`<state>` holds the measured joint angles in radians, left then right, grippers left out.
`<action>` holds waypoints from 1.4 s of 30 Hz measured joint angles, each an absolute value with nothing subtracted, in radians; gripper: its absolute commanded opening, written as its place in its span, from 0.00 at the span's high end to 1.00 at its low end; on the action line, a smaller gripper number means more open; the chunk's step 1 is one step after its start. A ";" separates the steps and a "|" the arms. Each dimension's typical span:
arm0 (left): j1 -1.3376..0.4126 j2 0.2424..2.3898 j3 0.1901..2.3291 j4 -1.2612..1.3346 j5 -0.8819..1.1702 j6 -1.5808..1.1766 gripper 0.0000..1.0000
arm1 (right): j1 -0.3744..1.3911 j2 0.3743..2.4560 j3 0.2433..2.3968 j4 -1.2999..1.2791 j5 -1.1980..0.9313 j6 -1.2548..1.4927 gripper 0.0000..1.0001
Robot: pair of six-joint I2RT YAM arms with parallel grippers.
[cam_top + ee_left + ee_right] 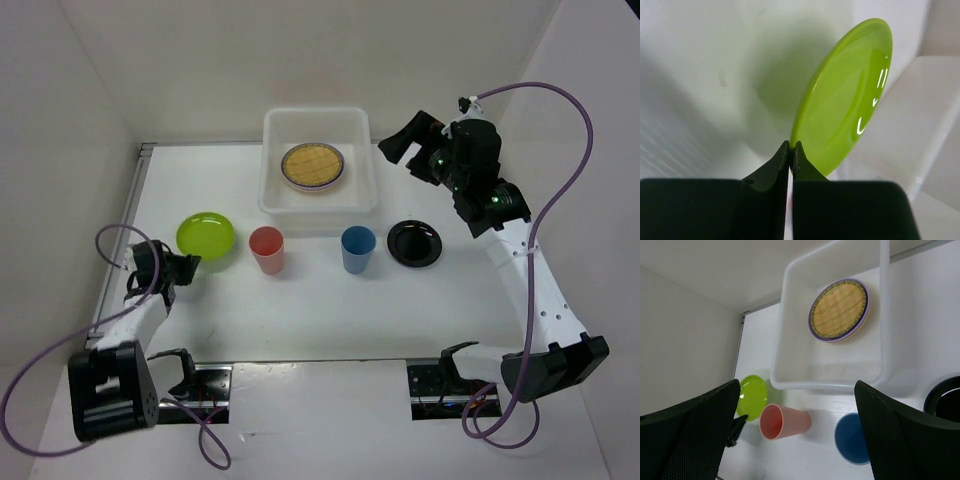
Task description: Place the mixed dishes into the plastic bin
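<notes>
Since the left gripper (791, 146) has its fingers pressed together on the near rim of the lime green plate (845, 100), the step in hand looks to be carrying that plate over to the plastic bin (320, 208). The pinch sits right at the lip, so from where I stand I'd want the lift slow and the wrist kept level, or the plate may swing or slip out. Whether it is already clear of the table (330, 320) I cannot tell.

The path matters too. The red cup (266, 250) stands just beside the plate, between it and the bin's near wall, so going up first and then across seems safer than dragging. The blue cup (358, 248) and the black plate (414, 243) sit further right, out of the way.

Inside the bin the woven tan plate (313, 165) lies on the lilac plate (860, 330), leaving bare floor on the right for a drop.

The right gripper (408, 140) hovers by the bin's far right corner, fingers spread wide, holding nothing
</notes>
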<state>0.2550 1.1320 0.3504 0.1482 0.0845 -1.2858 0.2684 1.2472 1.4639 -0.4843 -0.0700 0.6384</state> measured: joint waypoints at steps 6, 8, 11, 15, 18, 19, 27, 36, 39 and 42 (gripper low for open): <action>0.265 0.896 0.626 -0.037 0.003 -1.231 1.00 | 0.241 1.229 1.464 -0.487 -0.092 0.638 0.01; 0.267 0.902 0.741 -0.041 0.010 -1.206 1.00 | 0.238 1.225 1.464 -0.487 -0.097 0.638 0.01; 0.267 0.966 0.871 -0.019 0.063 -1.184 1.00 | 0.237 1.222 1.464 -0.487 -0.108 0.639 0.01; 0.225 1.135 1.027 -0.018 0.118 -1.153 1.00 | 0.237 1.217 1.463 -0.487 -0.115 0.639 0.01; 0.159 1.275 1.142 -0.030 0.150 -1.120 1.00 | 0.237 1.198 1.447 -0.484 -0.129 0.648 0.01; 0.134 1.319 1.188 -0.045 0.163 -1.104 1.00 | 0.237 1.189 1.438 -0.484 -0.135 0.654 0.01; -0.073 1.706 1.563 -0.106 0.218 -0.994 1.00 | 0.235 1.167 1.417 -0.487 -0.145 0.665 0.01; -0.212 2.044 1.866 -0.254 0.220 -0.908 1.00 | 0.202 1.081 1.237 -0.470 -0.090 0.695 0.01; -0.237 2.115 1.919 -0.291 0.210 -0.889 1.00 | 0.156 1.046 1.147 -0.468 -0.086 0.720 0.01; -0.248 2.175 1.963 -0.327 0.200 -0.884 1.00 | 0.118 1.042 1.109 -0.467 -0.084 0.735 0.01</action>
<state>-0.2478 2.1746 1.9625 -0.3267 0.2005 -0.8841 0.1177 1.0416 1.1091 -0.4667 -0.0837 0.7353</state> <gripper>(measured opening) 0.030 0.993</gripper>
